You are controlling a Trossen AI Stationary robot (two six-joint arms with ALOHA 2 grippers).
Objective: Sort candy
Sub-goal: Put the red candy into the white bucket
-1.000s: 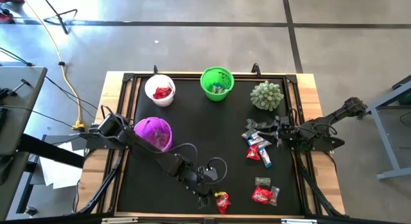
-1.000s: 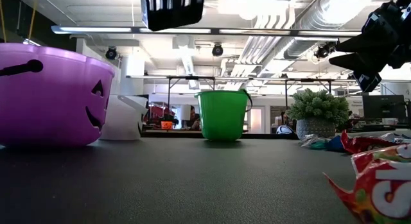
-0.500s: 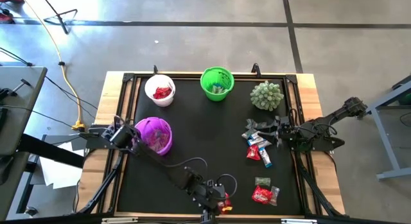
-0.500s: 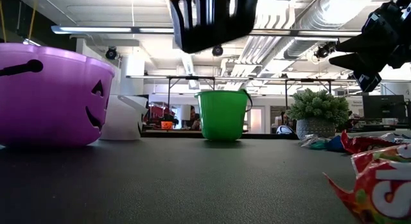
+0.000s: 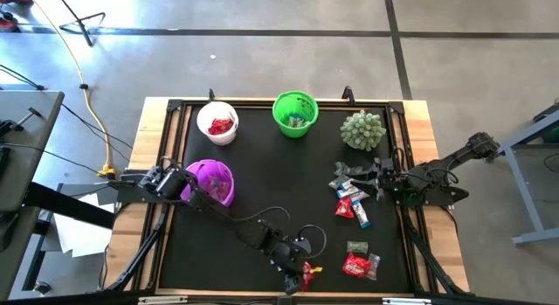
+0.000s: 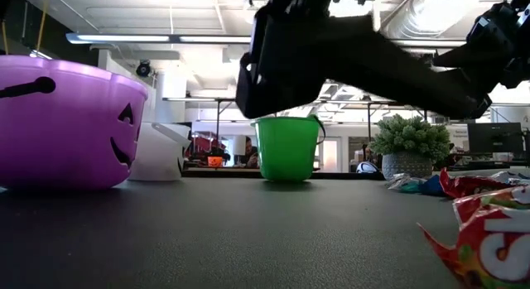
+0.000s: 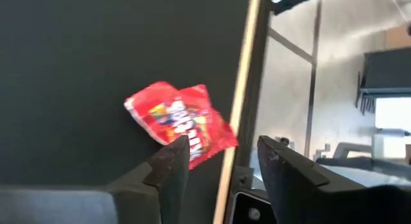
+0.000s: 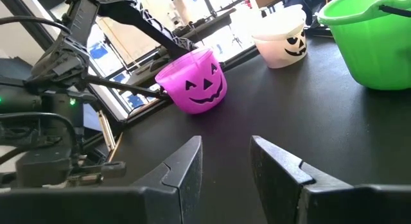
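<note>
Red candy (image 7: 182,121): one under left gripper (image 7: 218,161), jaws apart | buckets: three | right gripper (image 8: 225,161): jaws apart

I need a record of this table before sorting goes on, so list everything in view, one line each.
white bucket: one, white, far left of the mat, red candy inside.
green bucket: one, green, far middle, candy inside.
purple bucket: one, purple, left side, beside the left arm.
potted plant: one, pale green, far right.
candy pile: several, red and blue-white, right side by the right gripper.
candy near the front edge: a few, red and green, front right.
red candy packet: one, red, front edge.
left gripper: open, over the red packet.
right gripper: open, at the right-side pile.
</note>
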